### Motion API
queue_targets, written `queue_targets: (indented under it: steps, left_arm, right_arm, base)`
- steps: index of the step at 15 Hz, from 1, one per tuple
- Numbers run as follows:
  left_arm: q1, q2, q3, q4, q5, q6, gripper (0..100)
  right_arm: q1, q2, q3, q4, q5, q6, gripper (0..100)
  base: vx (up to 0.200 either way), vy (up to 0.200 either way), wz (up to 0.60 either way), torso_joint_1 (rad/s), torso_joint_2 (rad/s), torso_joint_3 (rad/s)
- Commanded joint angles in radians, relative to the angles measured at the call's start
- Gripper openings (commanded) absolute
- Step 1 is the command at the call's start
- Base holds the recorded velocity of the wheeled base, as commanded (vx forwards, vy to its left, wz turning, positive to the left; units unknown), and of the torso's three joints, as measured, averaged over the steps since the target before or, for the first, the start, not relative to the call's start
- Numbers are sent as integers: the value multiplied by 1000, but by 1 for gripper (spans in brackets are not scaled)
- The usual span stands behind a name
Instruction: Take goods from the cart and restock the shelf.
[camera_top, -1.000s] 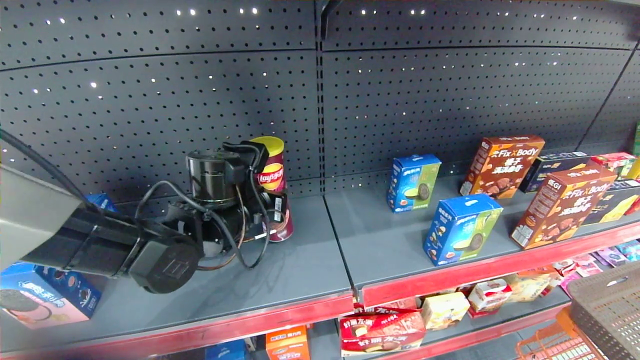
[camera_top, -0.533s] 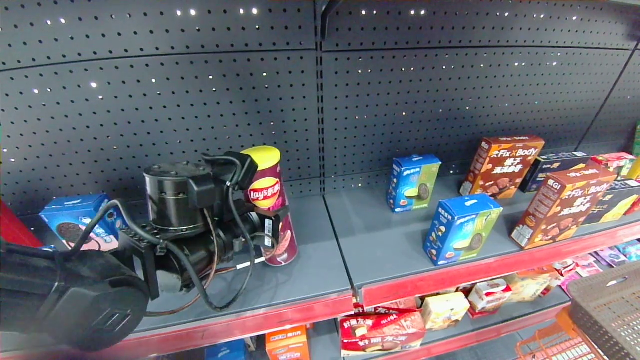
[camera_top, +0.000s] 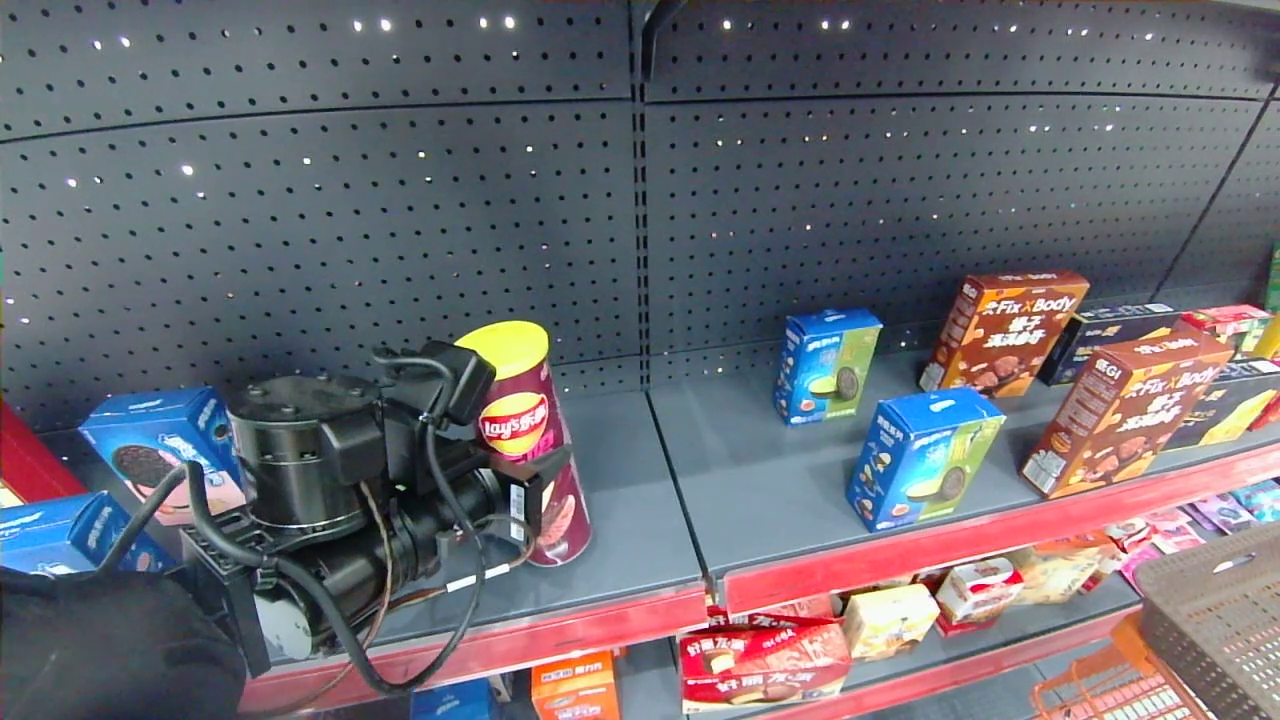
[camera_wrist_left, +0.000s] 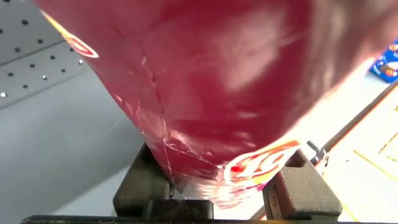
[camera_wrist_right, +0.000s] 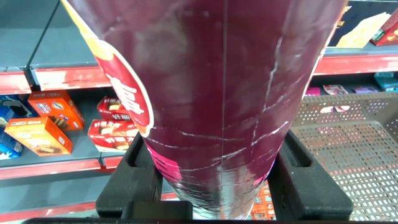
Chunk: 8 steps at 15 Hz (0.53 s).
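A maroon chips can (camera_top: 523, 435) with a yellow lid stands slightly tilted on the grey shelf (camera_top: 630, 530), close to its red front edge. My left gripper (camera_top: 530, 480) is shut on the can's middle, coming from the left. In the left wrist view the can (camera_wrist_left: 217, 93) sits between the black fingers (camera_wrist_left: 297, 190) of the left gripper (camera_wrist_left: 221, 186). My right gripper (camera_wrist_right: 217, 186) is shut on a second maroon chips can (camera_wrist_right: 217, 93), held in front of the lower shelves and above the cart's mesh basket (camera_wrist_right: 348, 143).
Two blue-green cookie boxes (camera_top: 828, 365) (camera_top: 922, 455) and brown boxes (camera_top: 1003, 330) (camera_top: 1120, 410) stand on the shelf's right section. Blue cookie boxes (camera_top: 150, 440) sit at the left behind my arm. The cart basket (camera_top: 1215, 620) is at the bottom right. Bare shelf lies between the can and the cookie boxes.
My left arm has drawn back toward the shelf's front edge and a little left, bringing the chips can with it. The can now leans slightly. The blue boxes at the left have come into sight.
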Motion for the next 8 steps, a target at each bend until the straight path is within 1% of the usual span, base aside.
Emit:
queue_targets:
  steps: [1,4,6,8]
  left_arm:
    - [0,-9,16,-2,-2,1,0]
    - [5,-16,16,0,0,4,0]
    - [11,-14,18,0,-2,22,0]
    - [11,-16,28,-2,-2,24,0]
  right_arm:
    - [1,-7,2,0,0,-1,0]
    - [1,-7,2,0,0,-1,0]
    - [1,-7,0,0,0,-1,0]
    - [1,-7,0,0,0,-1,0]
  base:
    - [0,0,0,0,0,0]
    - [0,0,0,0,0,0]
    - [0,0,0,0,0,0]
    - [0,0,0,0,0,0]
